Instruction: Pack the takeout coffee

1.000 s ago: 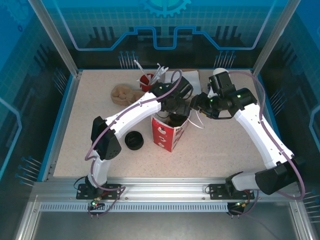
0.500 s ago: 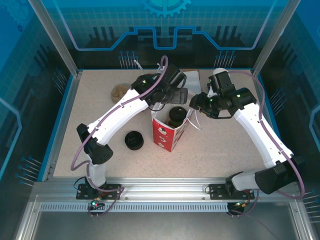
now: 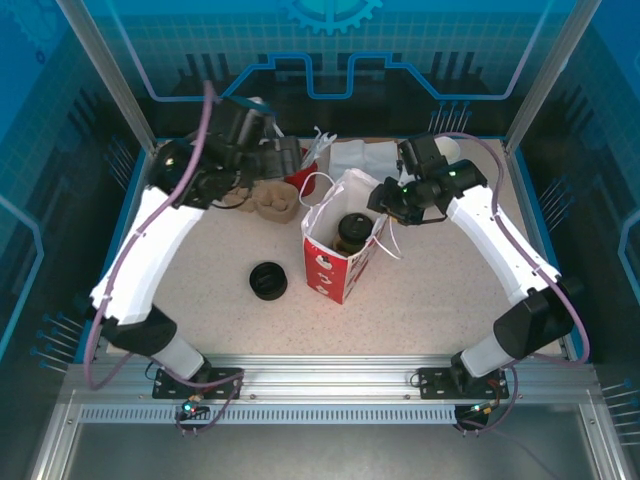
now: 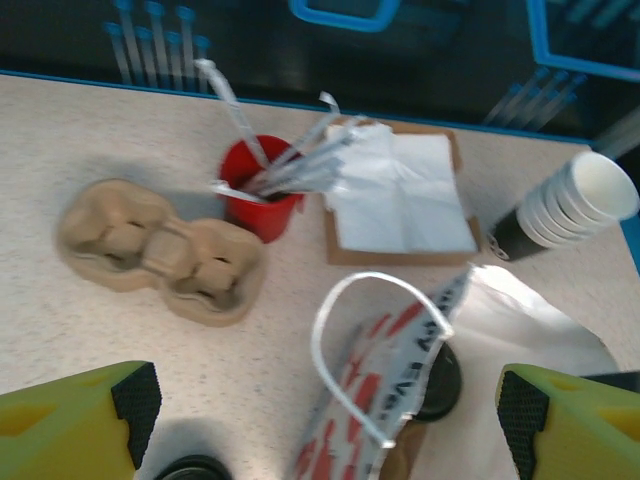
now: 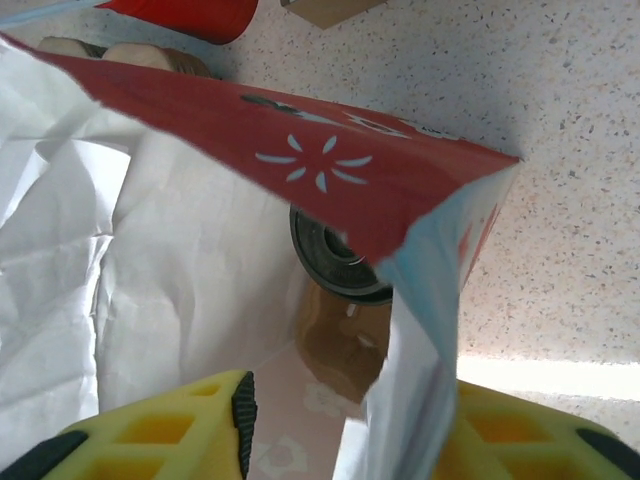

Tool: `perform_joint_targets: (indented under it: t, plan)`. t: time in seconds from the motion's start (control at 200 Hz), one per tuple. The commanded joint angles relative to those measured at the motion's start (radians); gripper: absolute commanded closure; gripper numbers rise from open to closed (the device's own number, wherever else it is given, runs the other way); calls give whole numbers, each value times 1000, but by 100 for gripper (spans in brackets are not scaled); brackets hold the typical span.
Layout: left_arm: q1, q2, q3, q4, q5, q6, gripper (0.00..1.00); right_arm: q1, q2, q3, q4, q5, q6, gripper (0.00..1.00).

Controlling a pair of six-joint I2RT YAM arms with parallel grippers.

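The takeout coffee [image 3: 350, 232], a small brown cup with a black lid, stands inside the red-and-white paper bag [image 3: 338, 272] at the table's middle. In the right wrist view the lid [image 5: 335, 262] and brown cup wall show down inside the bag [image 5: 330, 150]. My right gripper [image 3: 384, 205] is at the bag's right rim. Its yellow fingers [image 5: 150, 435] straddle the bag's side wall with a gap still showing. My left gripper [image 3: 285, 160] hangs high at the back left, open and empty. Its wrist view looks down on the bag [image 4: 400, 380] and lid [image 4: 442, 385].
A loose black lid [image 3: 268, 281] lies left of the bag. Behind it sit a cardboard cup carrier [image 4: 160, 250], a red cup of straws [image 4: 262, 195], napkins on a brown board [image 4: 400, 190] and a stack of lidless cups [image 4: 570, 205].
My left arm has pulled up and back-left from the bag, leaving the coffee inside. The right gripper has shifted slightly left at the bag's rim, its jaws narrower.
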Motion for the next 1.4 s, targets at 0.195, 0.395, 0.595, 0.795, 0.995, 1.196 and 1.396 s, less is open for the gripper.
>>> perform_joint_targets:
  t: [0.195,0.395,0.595,0.795,0.995,1.196,1.396]
  plan:
    - [127,-107,-191,63,109,51,10,14,24,54,-64,-68,-133,86]
    - [180,-105,-226,71,164,56,10,13,33,51,-80,-172,-201,89]
    - [209,-80,-223,81,205,75,10,17,67,76,-52,-273,-240,90]
    - [225,-53,-218,125,234,96,10,21,125,133,3,-294,-246,87]
    - [233,-39,-220,153,246,98,9,19,188,210,-31,-284,-269,74]
    - [244,-19,-201,162,259,105,9,-7,244,355,-108,-319,-296,63]
    - [260,16,-165,171,289,130,9,-73,227,486,-172,-330,-317,57]
